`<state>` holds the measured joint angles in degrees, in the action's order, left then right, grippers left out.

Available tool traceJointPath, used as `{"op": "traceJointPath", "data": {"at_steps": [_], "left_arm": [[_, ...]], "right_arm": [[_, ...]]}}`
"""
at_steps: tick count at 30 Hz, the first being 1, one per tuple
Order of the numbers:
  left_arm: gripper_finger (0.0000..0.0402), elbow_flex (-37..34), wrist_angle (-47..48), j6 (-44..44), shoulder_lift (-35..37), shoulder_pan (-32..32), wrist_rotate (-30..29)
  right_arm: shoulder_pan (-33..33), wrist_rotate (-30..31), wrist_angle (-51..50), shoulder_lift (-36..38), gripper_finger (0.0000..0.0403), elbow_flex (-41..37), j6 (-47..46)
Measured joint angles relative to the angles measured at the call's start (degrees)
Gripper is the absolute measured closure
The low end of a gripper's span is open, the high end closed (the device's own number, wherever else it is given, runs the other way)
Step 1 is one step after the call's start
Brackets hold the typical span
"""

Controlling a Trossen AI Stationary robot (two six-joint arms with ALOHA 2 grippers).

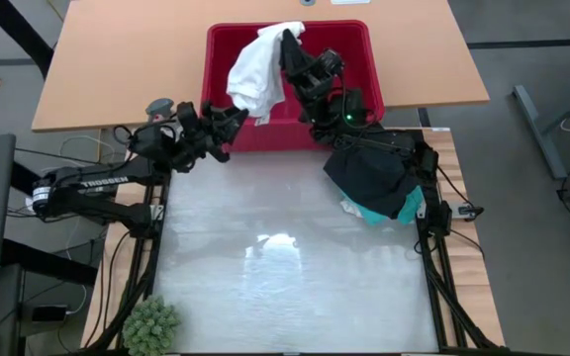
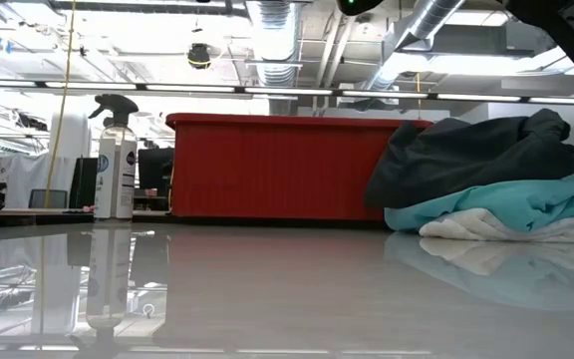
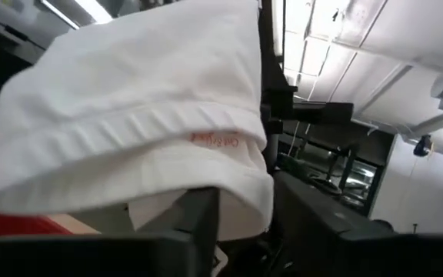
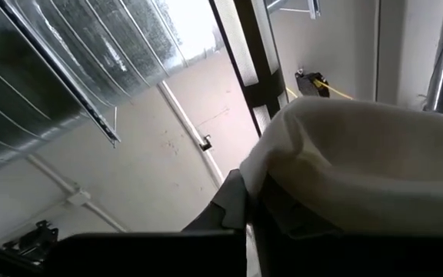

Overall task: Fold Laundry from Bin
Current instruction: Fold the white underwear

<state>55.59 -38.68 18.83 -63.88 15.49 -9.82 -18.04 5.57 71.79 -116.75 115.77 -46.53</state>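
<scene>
From above, you had the white garment (image 1: 258,77) lifted over the red bin (image 1: 364,51), hanging between both arms. Your right gripper (image 1: 293,44) was pinched shut on its top edge, high over the bin. Your left gripper (image 1: 237,116) sat at the cloth's lower hem near the bin's front wall; whether its claw was clamped or merely close around the hem, I could not tell. A black garment (image 1: 369,173) lay heaped over a turquoise shirt (image 1: 392,211) on the grey mat (image 1: 285,287) by the right arm's base.

At table height, you saw the bin's slotted front, a spray bottle (image 2: 115,160) to one side, and the pile: black on top, turquoise under it, a pale piece (image 2: 461,228) at the bottom. Neither gripper showed there.

Through your left wrist camera, the white cloth filled the left and middle of the view, a ribbed hem with small red lettering (image 3: 215,140) draped just over the dark fingers (image 3: 198,223).

Through your right wrist camera, a fold of the cloth bulged from the closed claw against the ceiling.

The piece looked light, limp and prone to slipping, so I judged the stitched hem corners the surest hold.
</scene>
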Motion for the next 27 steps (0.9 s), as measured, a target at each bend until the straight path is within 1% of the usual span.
{"op": "traceJointPath", "data": {"at_steps": [2, 4, 5, 6, 12, 16, 19, 21, 23, 27], "left_arm": [[0.0320, 0.00, -0.01, -0.77, 0.00, -0.01, -0.81], [0.0360, 0.00, 0.17, -0.84, 0.00, 0.07, -3.51], [0.0379, 0.00, 0.18, -1.34, 0.00, 0.40, -3.57], [0.0390, 0.00, 0.09, -1.71, 0.00, 0.65, -2.78], [0.0400, 0.00, 2.45, 2.07, 1.09, 0.70, -0.80], [0.0401, 0.00, 6.96, 1.89, 5.09, 0.74, -0.07], [0.0401, 0.00, 12.18, 0.62, 9.14, 0.72, -1.59], [0.0401, 0.00, 15.82, 0.19, 11.67, 0.73, -3.00], [0.0401, 0.00, 19.40, 0.12, 13.96, 0.76, -3.15], [0.0401, 0.00, 26.05, 1.29, 17.51, 0.63, -3.24]], "right_arm": [[0.00, -0.98, -0.27, 0.00, 0.0372, 0.00, -0.46], [0.02, -1.80, -1.65, 0.00, 0.0373, 0.02, -2.02], [0.02, -1.94, -2.13, 0.00, 0.0373, 0.02, -2.83], [0.02, -1.95, -2.34, 0.00, 0.0372, 0.02, -3.36], [-0.19, -3.53, -3.74, 0.00, 0.0351, 0.02, -4.20], [-1.45, -10.31, -5.17, 0.00, 0.0338, 0.02, -6.14], [-2.10, -15.56, -8.62, 0.00, 0.0323, 0.07, -7.93], [-2.22, -19.71, -13.75, 0.00, 0.0309, 0.09, -8.46], [-2.58, -24.23, -21.61, 0.00, 0.0294, 0.09, -7.03], [-2.80, -28.31, -39.26, -0.02, 0.0259, 0.02, -1.54]]}}
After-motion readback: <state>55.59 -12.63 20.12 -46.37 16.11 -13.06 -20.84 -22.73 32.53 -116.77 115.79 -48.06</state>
